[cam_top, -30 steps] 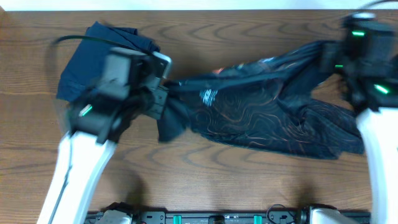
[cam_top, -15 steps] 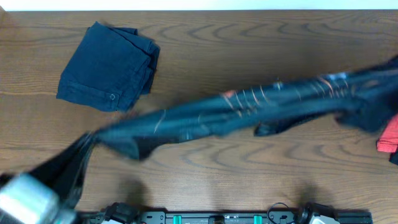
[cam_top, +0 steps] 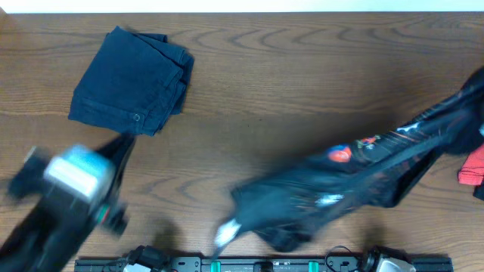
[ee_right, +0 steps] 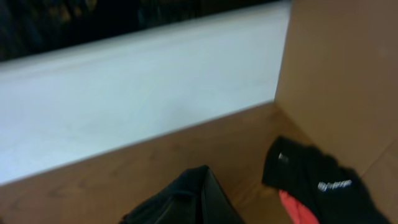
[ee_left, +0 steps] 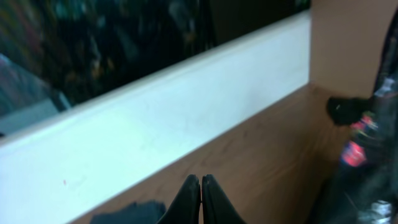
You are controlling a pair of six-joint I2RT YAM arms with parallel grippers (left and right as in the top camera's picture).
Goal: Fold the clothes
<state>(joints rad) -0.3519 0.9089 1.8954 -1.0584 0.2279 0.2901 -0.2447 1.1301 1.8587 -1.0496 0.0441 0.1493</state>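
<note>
The black jersey (cam_top: 355,177) with orange lines hangs stretched from the right edge of the overhead view down to the table's front middle, blurred by motion. It also shows at the right of the left wrist view (ee_left: 367,168). My left gripper (cam_top: 121,147) is at the front left, well apart from the jersey's loose left end. Its fingers (ee_left: 200,182) are pressed together with nothing between them. My right gripper (ee_right: 208,186) is out of the overhead view beyond the right edge. It is shut, with black jersey cloth draped around its fingers.
A folded navy denim garment (cam_top: 128,79) lies at the back left; part of it shows in the left wrist view (ee_left: 130,211). A black and red garment (cam_top: 473,162) lies at the right edge, also in the right wrist view (ee_right: 311,180). A white wall (ee_left: 155,124) stands behind the table.
The jersey's left end has come out of my left gripper and swung right and forward. My left arm has moved left and risen. The right end stays held high at the right.
</note>
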